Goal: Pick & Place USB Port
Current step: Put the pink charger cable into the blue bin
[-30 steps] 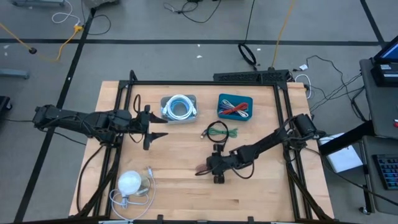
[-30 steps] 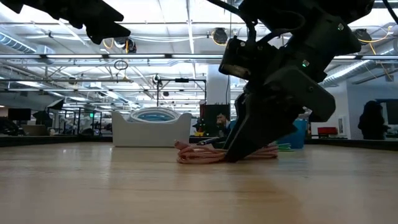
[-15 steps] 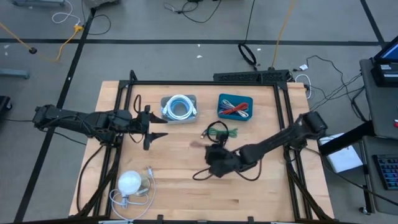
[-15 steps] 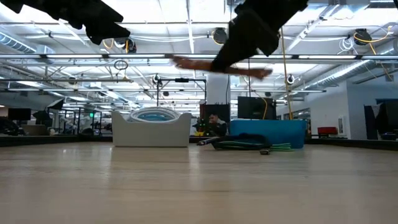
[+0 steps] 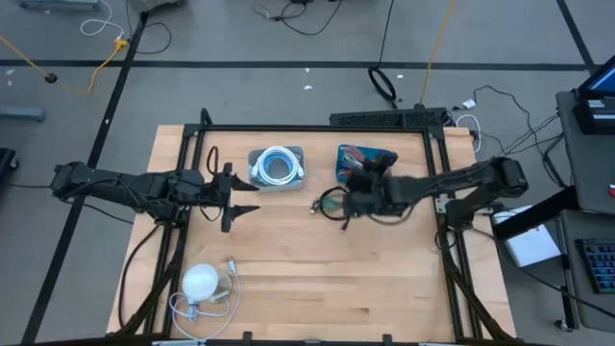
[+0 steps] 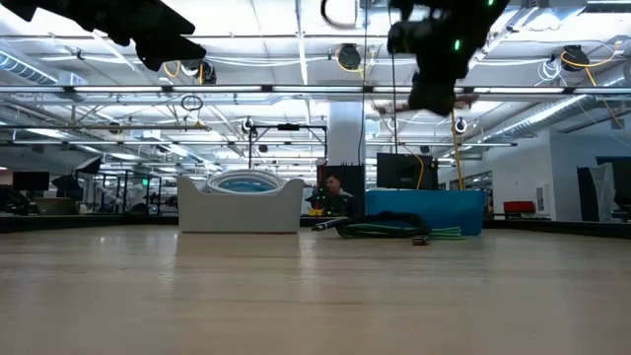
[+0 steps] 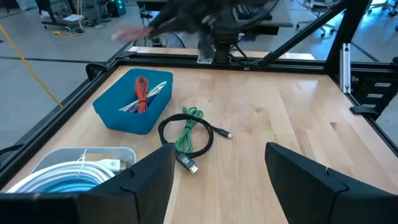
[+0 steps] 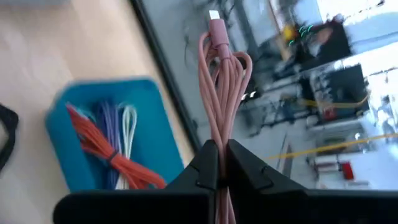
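A pink USB cable [image 8: 222, 74], coiled into a long bundle with its plug [image 8: 214, 16] at the free end, is up in the air with my right gripper [image 8: 221, 147] shut on it. The gripper [image 5: 357, 183] hovers at the near edge of the blue bin [image 5: 367, 161], which holds orange, purple and white cables [image 8: 102, 146]. High over the table's left side, my left gripper [image 5: 240, 198] waits open with nothing between its fingers [image 7: 149, 180]. My right gripper pinches the pink cable bundle [image 8: 221, 138] between its two fingers, several strands together. The bundle runs along the fingers and sticks out ahead of their tips, plug end foremost. It is lifted clear of the table and the bin.
A white bin [image 5: 277, 165] with a coiled white cable stands left of the blue bin. A black cable looped over a bundled green cable [image 5: 336, 204] lies on the wood just near of the blue bin. At the near left lies a white round object with a cord [image 5: 202, 282].
My right gripper has shut on the pink cable where it lay on the table, lifted it clear, and carried it up and toward the far edge, to the blue bin. My left gripper has kept still.
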`<act>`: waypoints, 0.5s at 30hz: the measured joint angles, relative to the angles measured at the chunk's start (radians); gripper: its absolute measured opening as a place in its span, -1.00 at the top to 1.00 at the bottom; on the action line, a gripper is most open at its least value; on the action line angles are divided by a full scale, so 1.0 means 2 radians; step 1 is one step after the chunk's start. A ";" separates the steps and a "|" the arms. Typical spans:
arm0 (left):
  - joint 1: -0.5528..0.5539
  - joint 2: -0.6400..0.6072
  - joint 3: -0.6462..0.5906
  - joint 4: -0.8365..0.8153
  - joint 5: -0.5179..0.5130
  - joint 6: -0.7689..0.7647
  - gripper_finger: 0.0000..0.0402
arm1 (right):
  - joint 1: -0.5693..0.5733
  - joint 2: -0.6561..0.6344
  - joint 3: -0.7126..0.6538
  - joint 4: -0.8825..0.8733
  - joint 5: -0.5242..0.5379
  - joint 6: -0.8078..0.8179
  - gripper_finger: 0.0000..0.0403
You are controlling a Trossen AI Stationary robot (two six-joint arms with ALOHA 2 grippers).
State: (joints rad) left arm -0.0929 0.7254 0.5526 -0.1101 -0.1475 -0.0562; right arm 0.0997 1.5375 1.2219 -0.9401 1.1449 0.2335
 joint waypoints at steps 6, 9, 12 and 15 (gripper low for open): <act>0.000 0.000 0.000 0.000 0.000 -0.001 -0.27 | -0.076 -0.006 -0.095 0.158 -0.112 -0.114 0.96; 0.000 0.000 0.000 0.000 0.000 -0.001 -0.27 | -0.100 -0.005 -0.146 0.245 -0.141 -0.155 0.96; 0.000 0.000 0.000 0.000 0.000 0.000 -0.27 | -0.114 -0.002 -0.181 0.307 -0.142 -0.174 0.96; 0.000 0.000 0.000 0.000 0.000 0.001 -0.27 | -0.128 -0.003 -0.196 0.327 -0.154 -0.172 0.96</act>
State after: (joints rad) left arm -0.0921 0.7254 0.5526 -0.1096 -0.1474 -0.0544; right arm -0.1562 1.5322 0.8299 -0.2852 0.8365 -0.1114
